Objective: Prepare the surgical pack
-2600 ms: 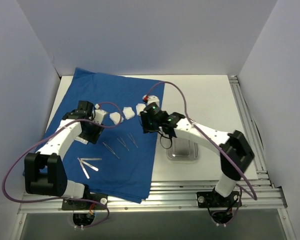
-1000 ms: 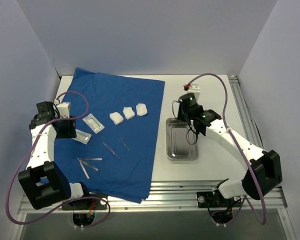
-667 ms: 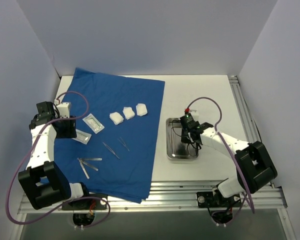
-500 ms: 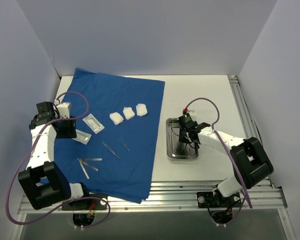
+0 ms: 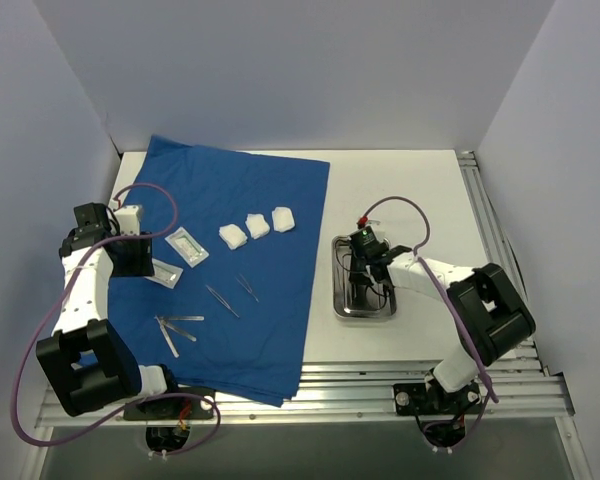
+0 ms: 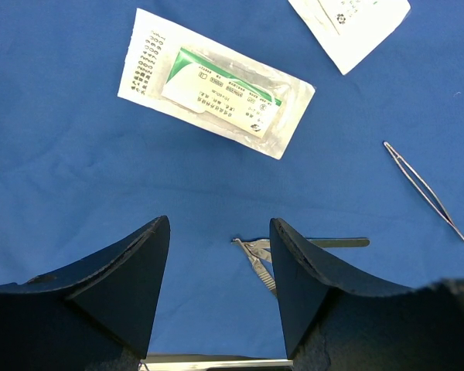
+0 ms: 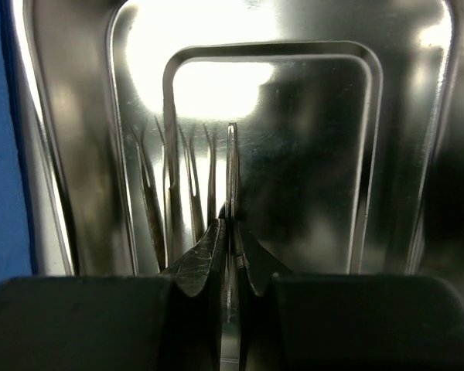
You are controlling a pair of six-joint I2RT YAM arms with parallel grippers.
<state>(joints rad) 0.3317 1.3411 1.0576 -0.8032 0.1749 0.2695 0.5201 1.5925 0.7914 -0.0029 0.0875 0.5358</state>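
The right gripper point(image 5: 365, 262), which seconds earlier reached across the blue cloth point(image 5: 240, 190) near the gauze pads point(image 5: 255, 227), has come down inside the steel tray point(image 5: 365, 314), which sits on the bare table at 3 o'clock of the cloth. Its jaws are pressed together, pinching a thin instrument point(image 7: 231, 178) that points toward the tray floor; whether the tip touches cannot be told. The cluster of slim tools at the cloth's centre has dropped from three to two loose instruments point(image 5: 232, 294), suggesting the first piece is about to be released into the tray. The left gripper point(image 5: 130, 258) has pulled back to the cloth's 9 o'clock edge and hangs there, jaws spread and empty, above the packets point(image 5: 187, 247). More tools point(image 5: 175, 330) lie at 6 o'clock of the packets, and the gauze sits at 12 o'clock of the loose pair, so most of the loading, and any wrapping, appears still to come.
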